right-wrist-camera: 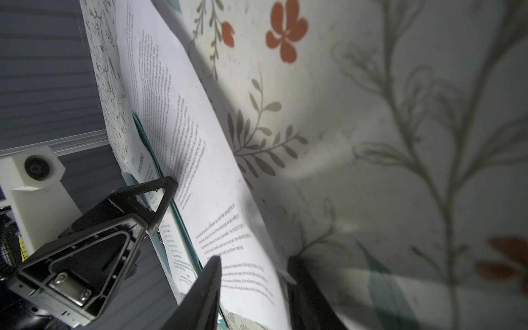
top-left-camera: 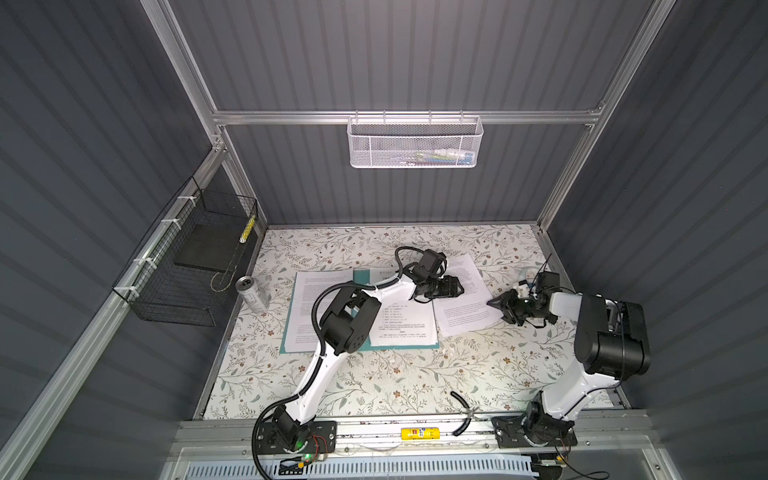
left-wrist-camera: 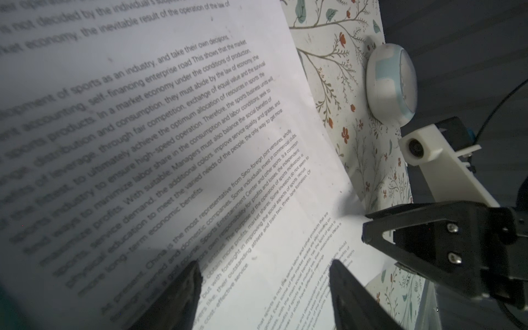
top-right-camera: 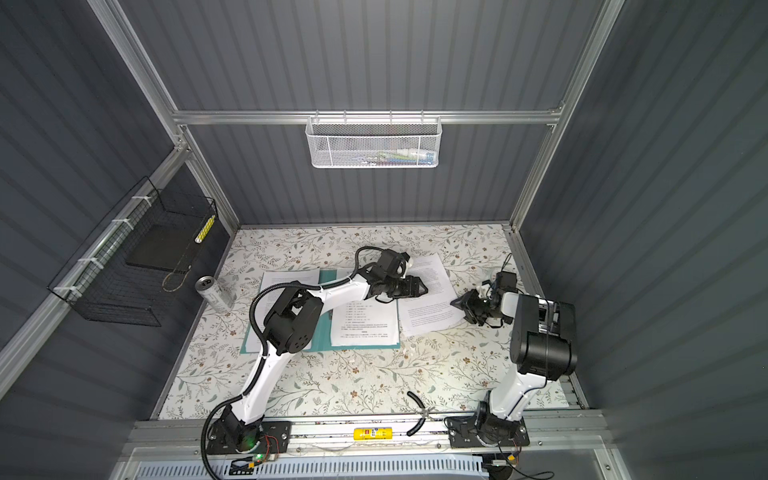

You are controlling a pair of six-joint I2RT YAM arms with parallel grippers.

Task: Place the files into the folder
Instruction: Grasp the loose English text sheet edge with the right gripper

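Note:
The teal folder (top-left-camera: pixel 360 276) lies open on the flowered table, with one white printed sheet (top-left-camera: pixel 307 299) on its left half and another (top-left-camera: pixel 405 328) on its right half. A third of the files (top-left-camera: pixel 465 309) lies askew on the cloth just right of the folder. My left gripper (top-left-camera: pixel 460 286) hovers open over this loose sheet (left-wrist-camera: pixel 171 128), its fingers (left-wrist-camera: pixel 191 285) spread wide with nothing between them. My right gripper (top-left-camera: pixel 491 303) is at the sheet's right edge. In the right wrist view its jaws (right-wrist-camera: pixel 253 263) stand apart, and the sheet's raised edge (right-wrist-camera: pixel 228 200) runs between them.
A silver can (top-left-camera: pixel 251 293) lies left of the folder. A black wire basket (top-left-camera: pixel 187 266) holding a black slab hangs on the left wall. A white mesh basket (top-left-camera: pixel 415 143) hangs on the back rail. A white round object (left-wrist-camera: pixel 391 83) sits behind my right gripper.

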